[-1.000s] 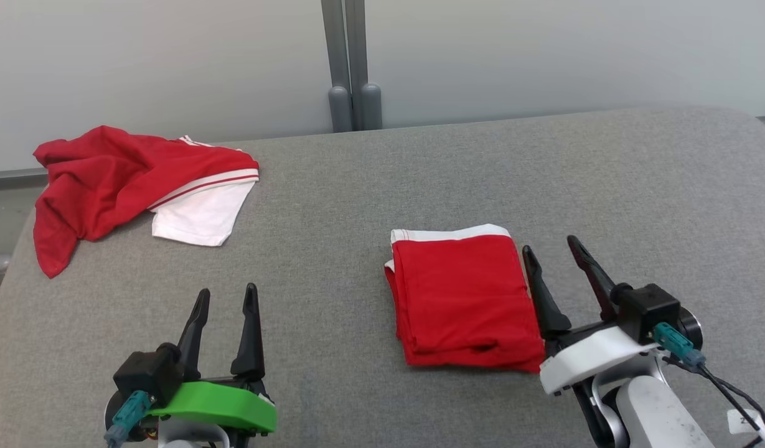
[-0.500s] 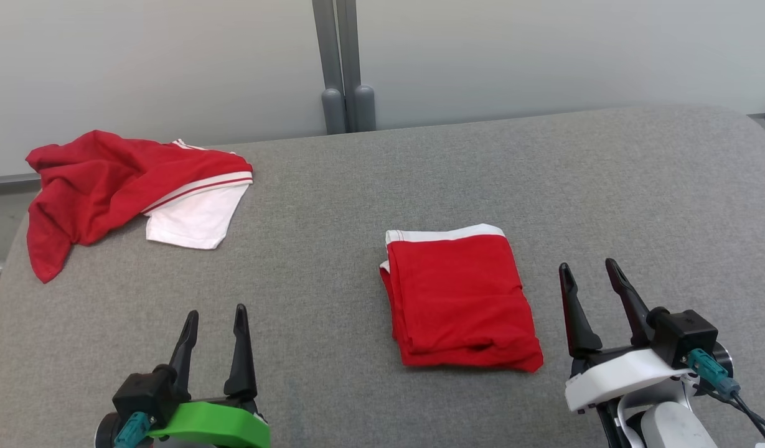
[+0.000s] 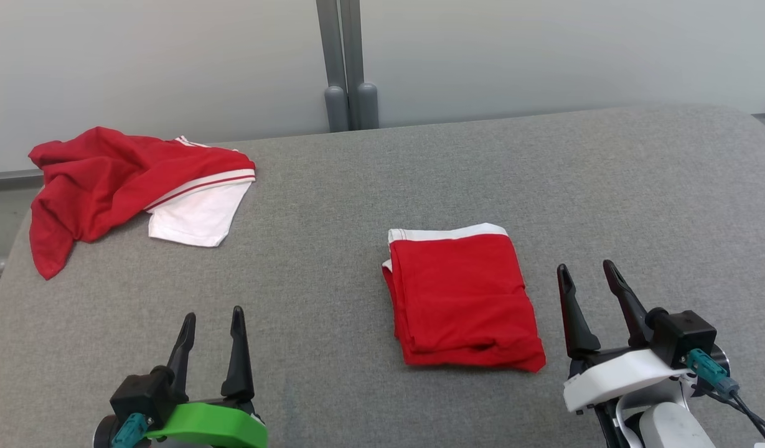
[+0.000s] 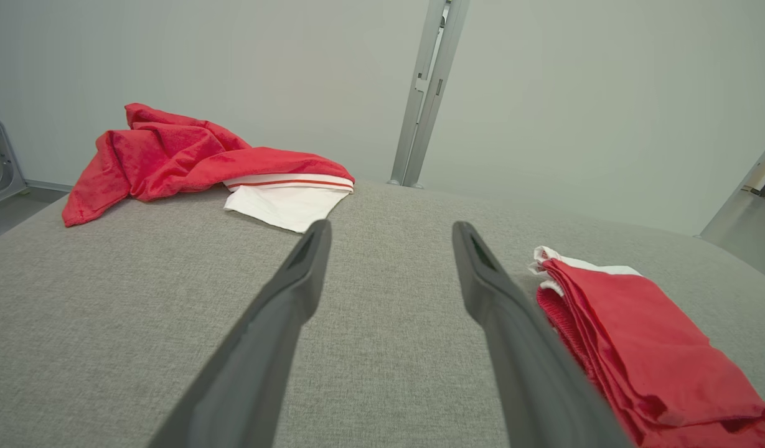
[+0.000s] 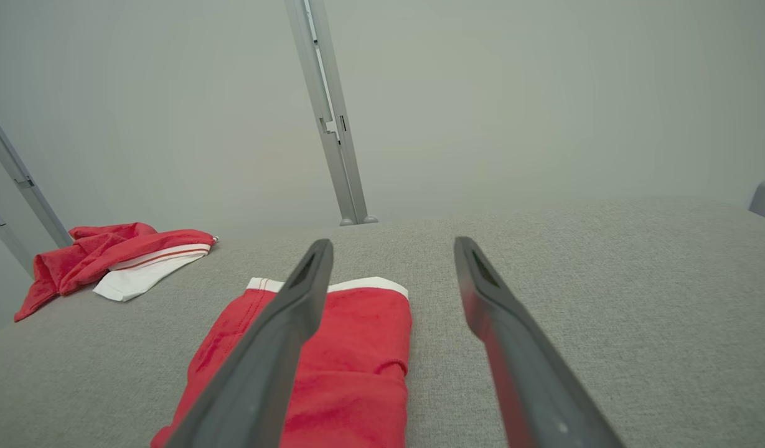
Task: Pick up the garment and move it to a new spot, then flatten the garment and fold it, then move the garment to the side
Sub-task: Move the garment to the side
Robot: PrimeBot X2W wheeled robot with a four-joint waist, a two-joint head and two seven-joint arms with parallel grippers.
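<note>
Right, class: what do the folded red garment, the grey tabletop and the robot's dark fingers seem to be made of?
Folded garment: soft matt knit cloth, perhaps cotton; it lies in limp, creased layers.
Tabletop: matt woven fabric cover; a fine speckled weave shows.
Fingers: probably hard plastic, smooth with slight sheen; straight, rigid edges.
</note>
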